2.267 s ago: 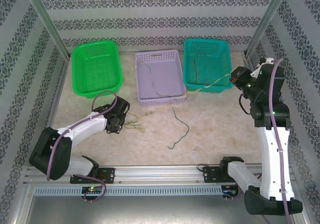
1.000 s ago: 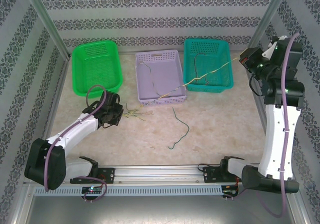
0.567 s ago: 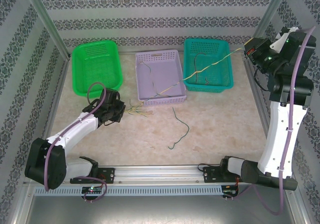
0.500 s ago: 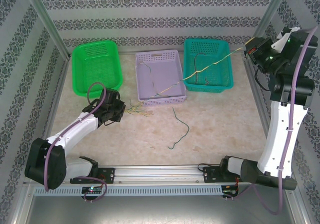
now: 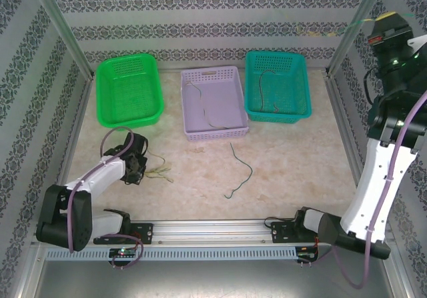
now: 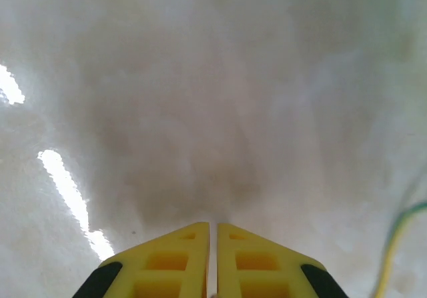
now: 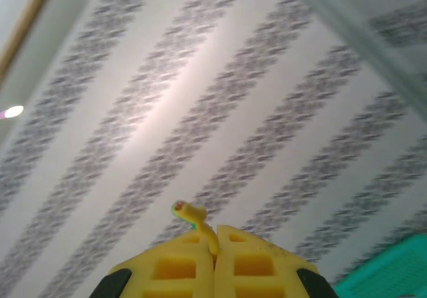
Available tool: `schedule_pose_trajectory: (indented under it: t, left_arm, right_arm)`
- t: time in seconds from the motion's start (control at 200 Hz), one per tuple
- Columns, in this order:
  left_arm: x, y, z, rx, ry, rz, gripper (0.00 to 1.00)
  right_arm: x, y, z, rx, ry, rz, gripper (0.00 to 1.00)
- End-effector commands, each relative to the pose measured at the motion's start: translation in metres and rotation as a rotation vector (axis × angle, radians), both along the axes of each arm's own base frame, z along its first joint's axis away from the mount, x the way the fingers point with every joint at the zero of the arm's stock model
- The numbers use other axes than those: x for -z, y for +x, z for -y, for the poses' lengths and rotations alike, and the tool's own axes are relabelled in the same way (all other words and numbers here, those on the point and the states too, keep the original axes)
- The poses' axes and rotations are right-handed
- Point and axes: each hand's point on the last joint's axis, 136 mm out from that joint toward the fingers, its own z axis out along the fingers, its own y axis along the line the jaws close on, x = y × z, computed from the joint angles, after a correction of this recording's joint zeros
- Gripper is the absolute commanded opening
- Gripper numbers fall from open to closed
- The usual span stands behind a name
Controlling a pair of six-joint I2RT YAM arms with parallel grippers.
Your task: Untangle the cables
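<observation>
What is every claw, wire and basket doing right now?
left claw, shut, low down.
right claw, shut on the yellow wire, up high.
tangled wires, bunched beside the left claw.
green wire, lying loose, alone.
green basket, empty.
purple basket, holds a thin wire.
teal basket, holds a dark wire.
</observation>
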Motion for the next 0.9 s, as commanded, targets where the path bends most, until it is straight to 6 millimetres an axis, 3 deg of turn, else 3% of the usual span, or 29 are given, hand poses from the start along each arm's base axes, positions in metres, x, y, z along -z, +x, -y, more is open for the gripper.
schedule_pose_trajectory:
  t: [0.0, 0.095, 0.235, 0.29, 0.35, 0.43, 0.669, 0.894]
  left_arm:
    - [-0.014, -0.010, -0.007, 0.045, 0.068, -0.041, 0.00]
    - [-0.023, 0.009, 0.005, 0.084, 0.022, 0.018, 0.00]
    - [-0.019, 0.036, 0.030, 0.160, -0.053, 0.070, 0.00]
    - [-0.015, 0.043, 0.041, 0.182, -0.089, 0.071, 0.13]
    - [-0.014, 0.048, 0.050, 0.201, -0.099, 0.059, 0.36]
    - [-0.020, 0.054, 0.058, 0.219, -0.103, 0.072, 0.44]
    - [-0.064, 0.075, 0.072, 0.245, -0.126, 0.181, 0.63]
    - [-0.098, 0.068, 0.073, 0.156, -0.197, 0.256, 0.70]
  right_arm:
    - [0.024, 0.006, -0.030, -0.104, 0.026, -0.014, 0.00]
    - [0.048, 0.002, -0.054, -0.179, 0.030, -0.042, 0.00]
    - [0.026, -0.012, -0.071, -0.235, -0.042, 0.019, 0.00]
    - [0.012, -0.016, -0.075, -0.250, -0.065, 0.051, 0.00]
    - [0.002, -0.017, -0.082, -0.284, -0.072, 0.069, 0.00]
    - [0.000, -0.015, -0.093, -0.320, -0.084, 0.071, 0.00]
    - [0.032, 0.003, -0.102, -0.316, -0.041, 0.028, 0.00]
    - [0.059, 0.014, -0.118, -0.368, -0.009, -0.017, 0.00]
